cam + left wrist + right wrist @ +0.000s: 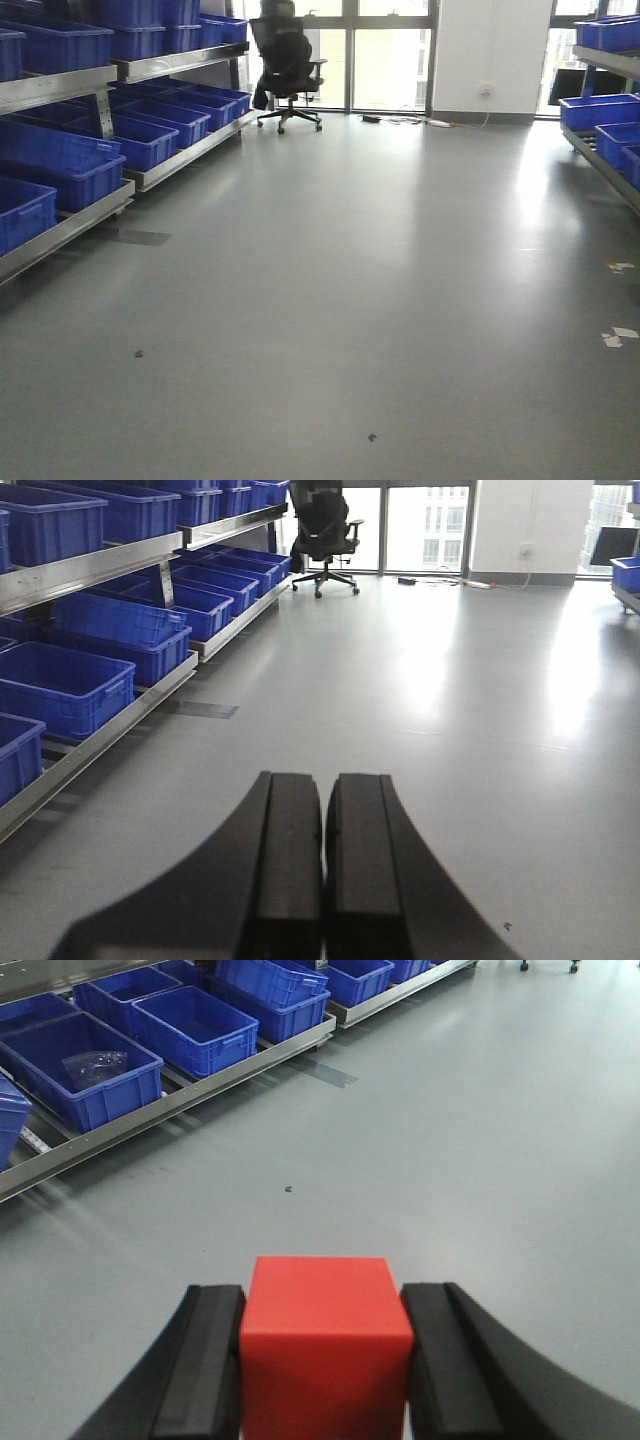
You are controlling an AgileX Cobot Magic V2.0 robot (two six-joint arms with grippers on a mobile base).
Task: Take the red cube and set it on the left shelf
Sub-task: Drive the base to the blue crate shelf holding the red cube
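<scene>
right hand (326,1360) pinches red cube (322,1305) on opposite flat faces; cube looks rigid, light, smooth; centred squeeze advised. left hand (323,850) pressed together, empty.

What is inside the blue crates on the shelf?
One crate holds a crumpled clear bag; its neighbour looks empty. Walls hide the other crates' floors.

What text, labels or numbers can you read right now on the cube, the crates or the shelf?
No readable text in any view.
red cube: plain faces, no print.
blue crates: no labels on the walls that show.
left shelf: bare steel rails, no tags visible.
white floor marks: too small to tell if anything is written on them.
</scene>
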